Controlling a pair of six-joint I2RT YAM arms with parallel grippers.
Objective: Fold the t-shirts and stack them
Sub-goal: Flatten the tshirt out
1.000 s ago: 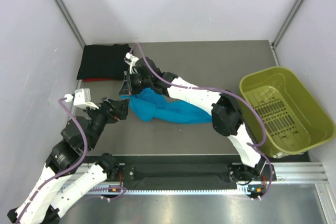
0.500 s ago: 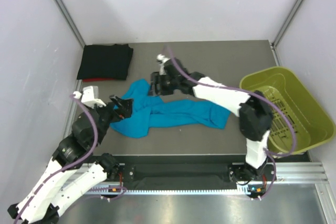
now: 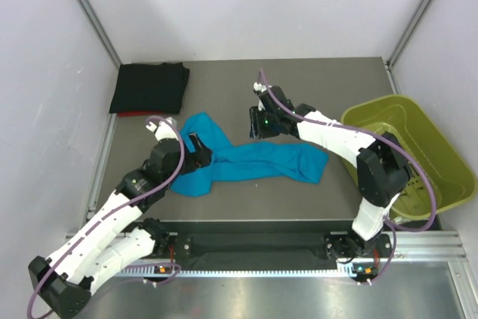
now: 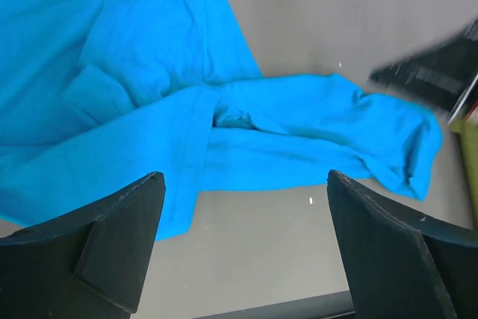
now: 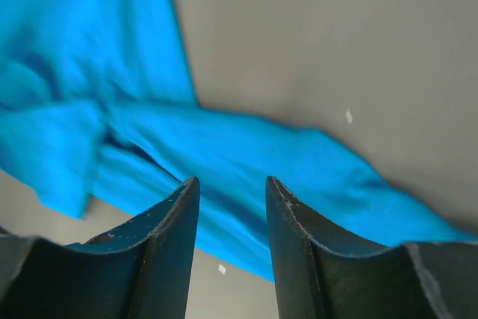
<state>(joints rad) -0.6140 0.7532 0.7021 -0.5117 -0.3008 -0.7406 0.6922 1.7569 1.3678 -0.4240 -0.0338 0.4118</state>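
Work surface: grey tabletop point(image 3: 299, 80) enclosed by pale wall panels, with a yellow-green bin point(image 3: 407, 155) standing at its right edge.
Finished stack: black t-shirt point(image 3: 149, 87) lies folded flat in the far left corner. A thin edge of a red t-shirt point(image 3: 131, 113) shows beneath its near side.
Unfolded item: teal t-shirt point(image 3: 254, 162) lies crumpled across the middle of the table, drawn out into a long twisted band and well apart from the stack.
Left gripper point(image 4: 243, 177): jaws wide apart and empty, hovering over the broader left end of the teal cloth.
Right gripper point(image 5: 231, 182): jaws partly apart with nothing between them, poised above the far edge of the teal band.
Progress: two shirts appear folded and stacked; the third is neither spread out nor folded, and neither gripper holds it.
Remaining: by this view, flattening the teal shirt, folding it, and setting it on top of the black one.
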